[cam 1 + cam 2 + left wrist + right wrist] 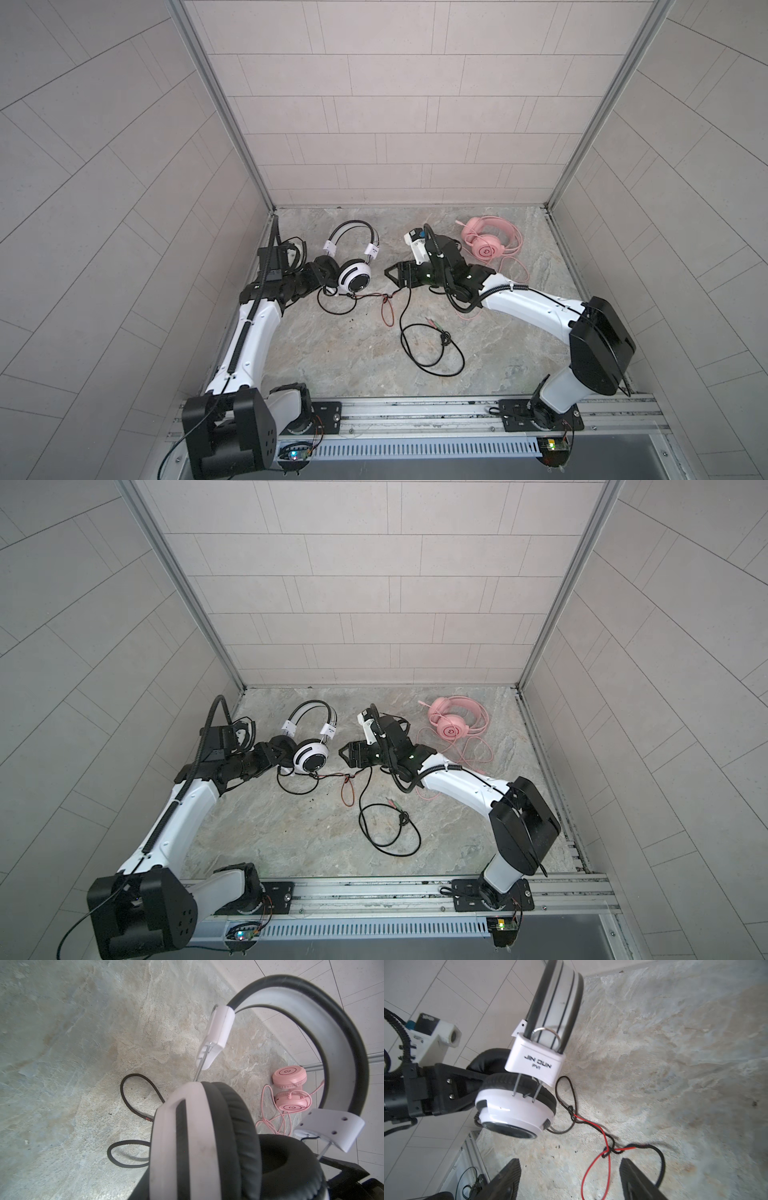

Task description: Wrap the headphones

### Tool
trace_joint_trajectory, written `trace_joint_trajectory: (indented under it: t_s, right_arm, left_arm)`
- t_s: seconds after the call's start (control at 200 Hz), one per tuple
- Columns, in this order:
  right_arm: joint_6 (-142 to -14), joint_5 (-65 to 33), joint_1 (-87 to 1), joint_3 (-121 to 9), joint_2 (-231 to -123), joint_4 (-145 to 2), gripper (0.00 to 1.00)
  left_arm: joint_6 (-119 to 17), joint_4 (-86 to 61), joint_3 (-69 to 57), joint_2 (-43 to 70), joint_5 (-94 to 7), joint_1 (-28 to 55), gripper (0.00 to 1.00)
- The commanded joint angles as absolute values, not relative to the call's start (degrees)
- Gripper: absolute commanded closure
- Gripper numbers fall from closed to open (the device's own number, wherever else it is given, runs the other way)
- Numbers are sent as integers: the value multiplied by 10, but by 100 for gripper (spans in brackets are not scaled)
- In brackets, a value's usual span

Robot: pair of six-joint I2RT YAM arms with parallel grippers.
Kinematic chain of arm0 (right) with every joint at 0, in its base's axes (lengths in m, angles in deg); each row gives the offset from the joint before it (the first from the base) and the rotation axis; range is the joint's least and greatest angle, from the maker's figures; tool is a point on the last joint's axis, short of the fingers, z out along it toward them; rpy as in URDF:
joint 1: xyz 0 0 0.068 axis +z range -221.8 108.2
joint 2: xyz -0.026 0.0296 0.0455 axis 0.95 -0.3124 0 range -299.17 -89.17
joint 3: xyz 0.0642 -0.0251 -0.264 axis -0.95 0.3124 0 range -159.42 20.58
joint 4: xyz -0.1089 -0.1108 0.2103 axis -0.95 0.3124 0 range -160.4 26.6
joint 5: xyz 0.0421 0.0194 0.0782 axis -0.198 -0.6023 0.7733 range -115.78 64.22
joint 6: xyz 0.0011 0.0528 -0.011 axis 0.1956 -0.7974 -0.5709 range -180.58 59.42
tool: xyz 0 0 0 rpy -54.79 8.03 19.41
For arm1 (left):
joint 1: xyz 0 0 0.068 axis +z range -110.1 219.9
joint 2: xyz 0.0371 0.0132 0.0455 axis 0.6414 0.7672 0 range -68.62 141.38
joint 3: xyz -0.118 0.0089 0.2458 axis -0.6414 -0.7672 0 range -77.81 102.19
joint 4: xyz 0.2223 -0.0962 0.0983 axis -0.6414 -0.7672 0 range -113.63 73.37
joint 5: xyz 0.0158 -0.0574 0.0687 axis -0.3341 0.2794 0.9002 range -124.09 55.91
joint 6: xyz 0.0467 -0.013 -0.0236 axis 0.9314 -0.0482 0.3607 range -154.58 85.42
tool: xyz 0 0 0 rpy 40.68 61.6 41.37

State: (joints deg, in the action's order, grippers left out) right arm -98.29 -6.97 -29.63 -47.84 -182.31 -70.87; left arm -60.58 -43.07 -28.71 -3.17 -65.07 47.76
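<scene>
- Grey marbled tabletop [332, 365] boxed in by pale tiled walls [374, 104]; same layout in both top views.
- Reference item: white-and-black headset [354, 277] [311, 759], headband arched toward the back wall, white ear cup facing up at the camera.
- Cannot tell whether its cups rest on the tabletop.
- Left gripper [321, 275] [277, 755] at the left side of the white-and-black headset, clamped on its black-cushioned ear cup.
- Ear cup and headband filling most of the left wrist view [187, 1136].
- Right gripper [394, 277] [347, 756] [569, 1178] just right of the white-and-black headset and apart from it, jaws spread wide and aimed at the white cup.
- Slider block [535, 1064] above that cup, printed "JIN DUN PV1".
- Black-and-red cable [432, 361] [591, 1124] trailing from the white cup, knotted with a red loop close under the right gripper.
- Beyond the knot, loose black loops right of the white-and-black headset and nearer the arm bases, with plugs [432, 323] among them.
- Cannot tell whether that cable touches the right gripper.
- Pink headset [486, 249] [453, 729] [291, 1088] well right of the white-and-black headset, past the right gripper, lying near the back wall.
- Pink cable [469, 318] loose beside the pink headset, partly under the right arm.
</scene>
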Motion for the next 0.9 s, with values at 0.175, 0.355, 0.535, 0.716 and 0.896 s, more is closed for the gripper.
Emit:
trace_joint_trajectory:
  t_s: [0.175, 0.355, 0.535, 0.716, 0.896]
  right_arm:
    - [-1083, -98, -278, -581, -1918, -780, 24]
    - [-1155, -102, -278, -604, -1964, -834, 25]
    - [-1201, -134, -275, -608, -1986, -876, 31]
    - [-1206, -162, -273, -620, -1992, -878, 35]
    - [-1199, -150, -274, -653, -2006, -860, 45]
  left_arm:
    - [-620, -393, -285, -19, -695, 477, 100]
    - [-619, -397, -284, -21, -698, 477, 100]
    - [-621, -403, -282, -12, -701, 476, 100]
    - [-623, -403, -281, -21, -695, 476, 100]
    - [-617, -414, -280, -28, -678, 477, 100]
